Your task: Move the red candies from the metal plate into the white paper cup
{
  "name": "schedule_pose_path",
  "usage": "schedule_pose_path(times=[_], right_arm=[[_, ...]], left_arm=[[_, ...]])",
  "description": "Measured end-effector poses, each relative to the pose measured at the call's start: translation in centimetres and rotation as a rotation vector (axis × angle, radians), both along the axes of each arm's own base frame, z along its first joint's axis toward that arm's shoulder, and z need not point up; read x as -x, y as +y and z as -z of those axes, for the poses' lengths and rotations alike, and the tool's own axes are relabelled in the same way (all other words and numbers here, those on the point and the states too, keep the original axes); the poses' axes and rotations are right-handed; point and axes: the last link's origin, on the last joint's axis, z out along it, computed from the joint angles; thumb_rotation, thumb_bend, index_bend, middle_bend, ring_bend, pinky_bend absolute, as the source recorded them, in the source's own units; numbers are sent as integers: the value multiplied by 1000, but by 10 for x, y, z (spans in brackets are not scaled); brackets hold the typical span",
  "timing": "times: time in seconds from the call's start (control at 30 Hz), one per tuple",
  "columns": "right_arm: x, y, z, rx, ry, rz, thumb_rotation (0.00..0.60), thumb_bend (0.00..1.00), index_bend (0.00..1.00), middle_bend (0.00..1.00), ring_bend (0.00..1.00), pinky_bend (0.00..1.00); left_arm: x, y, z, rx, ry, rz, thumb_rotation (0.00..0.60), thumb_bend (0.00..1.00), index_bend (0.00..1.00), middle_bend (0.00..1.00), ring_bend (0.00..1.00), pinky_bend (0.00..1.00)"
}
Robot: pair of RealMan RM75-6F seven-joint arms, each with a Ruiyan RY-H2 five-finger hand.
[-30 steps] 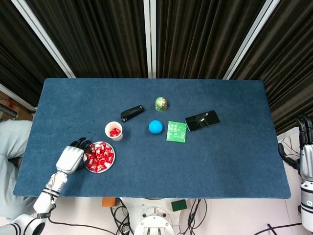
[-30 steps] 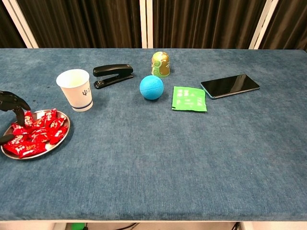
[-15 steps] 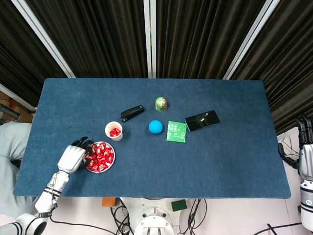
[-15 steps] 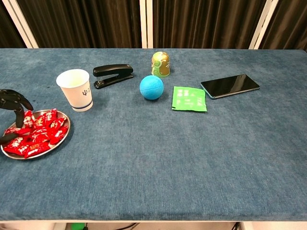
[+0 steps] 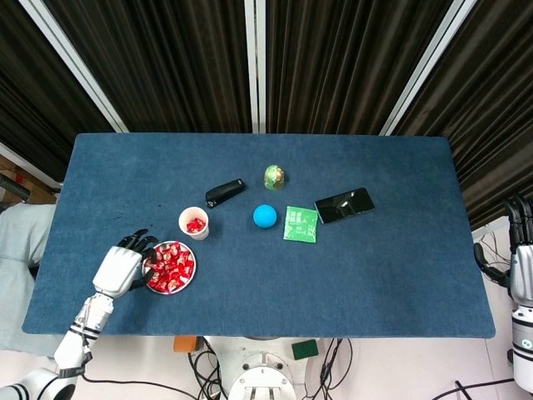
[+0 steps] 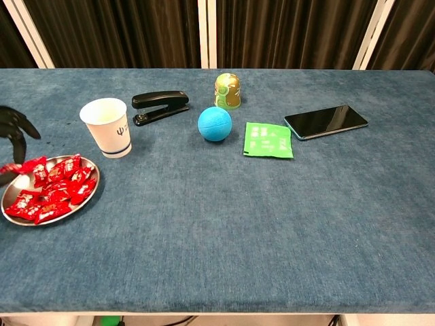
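Left hand (image 6: 12, 146) is pinching one red candy (image 6: 15, 167) just above the metal plate (image 5: 191, 268) of red candies (image 6: 51, 190), so a loose pinch could drop it short of the white paper cup (image 6: 107, 127), while the right hand (image 5: 518, 250) idles off-table, can't tell its grip.

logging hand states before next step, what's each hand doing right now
Left hand: pinching a red candy just above the metal plate.
Right hand: off the table, holding nothing visible; fingers unclear.

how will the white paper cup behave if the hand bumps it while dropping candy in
The white paper cup stands upright, taller than wide, with only a few red candies inside, so it is probably light and apt to tip or slide. Its thin paper wall would likely dent if squeezed.
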Motion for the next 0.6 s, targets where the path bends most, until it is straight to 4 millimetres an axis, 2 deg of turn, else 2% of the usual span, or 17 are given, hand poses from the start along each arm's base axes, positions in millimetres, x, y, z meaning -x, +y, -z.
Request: schedule_pose_path(times=[0.13, 0.3, 0.43, 0.6], right_arm=[[0, 0, 1, -3, -3, -3, 600, 339, 0, 0, 0, 0], [0, 2, 1, 1, -6, -7, 600, 339, 0, 0, 0, 0], [0, 3, -1, 6, -8, -6, 600, 338, 0, 0, 0, 0], [2, 4, -2, 5, -9, -2, 600, 339, 0, 0, 0, 0]], left_arm=[[-13, 3, -17, -35, -27, 29, 600, 350, 588, 279, 119, 298], [-37, 26, -37, -75, -80, 76, 600, 348, 601, 283, 119, 298], [-52, 49, -41, -58, -112, 90, 600, 349, 608, 284, 119, 298], [-67, 76, -33, -10, -136, 87, 600, 350, 609, 284, 119, 297]])
